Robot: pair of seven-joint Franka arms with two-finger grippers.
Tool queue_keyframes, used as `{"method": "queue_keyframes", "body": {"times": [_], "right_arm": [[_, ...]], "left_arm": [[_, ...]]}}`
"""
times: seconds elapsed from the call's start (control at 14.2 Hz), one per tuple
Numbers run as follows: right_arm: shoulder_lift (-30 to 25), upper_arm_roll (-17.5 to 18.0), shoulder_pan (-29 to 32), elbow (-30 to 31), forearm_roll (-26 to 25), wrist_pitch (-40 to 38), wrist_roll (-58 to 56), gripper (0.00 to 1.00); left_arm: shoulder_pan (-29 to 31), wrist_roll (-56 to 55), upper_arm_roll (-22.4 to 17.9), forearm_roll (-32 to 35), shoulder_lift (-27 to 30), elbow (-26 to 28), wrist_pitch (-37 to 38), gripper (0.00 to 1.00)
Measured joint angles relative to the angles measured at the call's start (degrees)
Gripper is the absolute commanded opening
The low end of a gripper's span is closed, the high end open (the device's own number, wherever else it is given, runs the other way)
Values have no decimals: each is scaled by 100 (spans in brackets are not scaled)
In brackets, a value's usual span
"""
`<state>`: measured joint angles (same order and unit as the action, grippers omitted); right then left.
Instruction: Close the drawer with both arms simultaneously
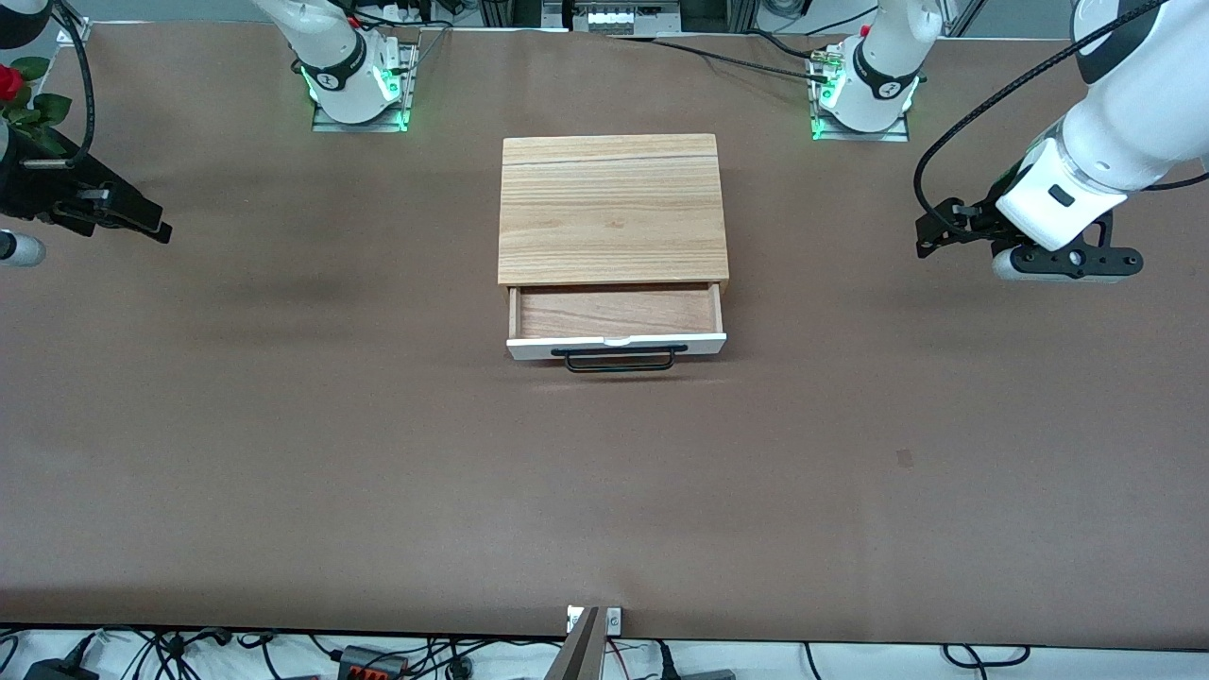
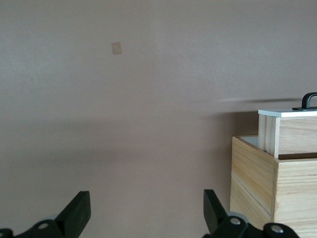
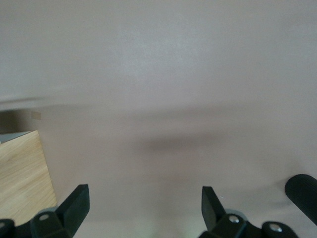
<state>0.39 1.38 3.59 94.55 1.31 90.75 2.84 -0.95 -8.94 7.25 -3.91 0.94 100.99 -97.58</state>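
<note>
The box [image 1: 612, 208] sits mid-table, well apart from both grippers, with bare brown table [image 1: 283, 453] between it and each of them. The drawer [image 1: 616, 321] stands pulled out of the box's face toward the front camera: reddish wood floor exposed, white front panel with the black handle [image 1: 619, 359] at its camera-side edge.

Left gripper [image 1: 930, 236]: hangs over the table toward the left arm's end, level with the box, fingers spread wide with nothing between them. Right gripper [image 1: 156, 227]: over the table's edge at the right arm's end, also level with the box; its wrist view shows both fingers [image 3: 74, 206] apart and empty. Nothing lies in the path from either gripper to the drawer. A red rose [image 1: 9, 85] and a white cylindrical object [image 1: 19, 250] sit close by the right gripper at the frame edge.

View differences: the left wrist view shows the box's side wall and the drawer [image 2: 292, 134] projecting out of it, handle tip visible; a small pale patch [image 2: 116, 48] marks the table there. The right wrist view catches only a corner of the box [image 3: 22, 173] and a dark rounded object [image 3: 303, 191] at the frame edge, not identifiable.

Open room: wide clear surface in front of the drawer down to the table's camera-side edge.
</note>
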Motion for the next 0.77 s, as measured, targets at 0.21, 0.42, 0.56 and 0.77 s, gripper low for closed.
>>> {"method": "queue_keyframes", "body": {"times": [0.21, 0.42, 0.56, 0.77], "right_arm": [[0, 0, 0, 0, 0, 0, 0, 100], [0, 2, -1, 0, 0, 0, -1, 100], [2, 4, -6, 0, 0, 0, -2, 100], [21, 28, -26, 0, 0, 0, -2, 100]], "left_arm": [[1, 0, -15, 0, 0, 0, 17, 100], [1, 0, -20, 0, 0, 0, 81, 100], [0, 0, -13, 0, -2, 0, 81, 100], [-14, 0, 74, 0, -86, -19, 45, 100]]}}
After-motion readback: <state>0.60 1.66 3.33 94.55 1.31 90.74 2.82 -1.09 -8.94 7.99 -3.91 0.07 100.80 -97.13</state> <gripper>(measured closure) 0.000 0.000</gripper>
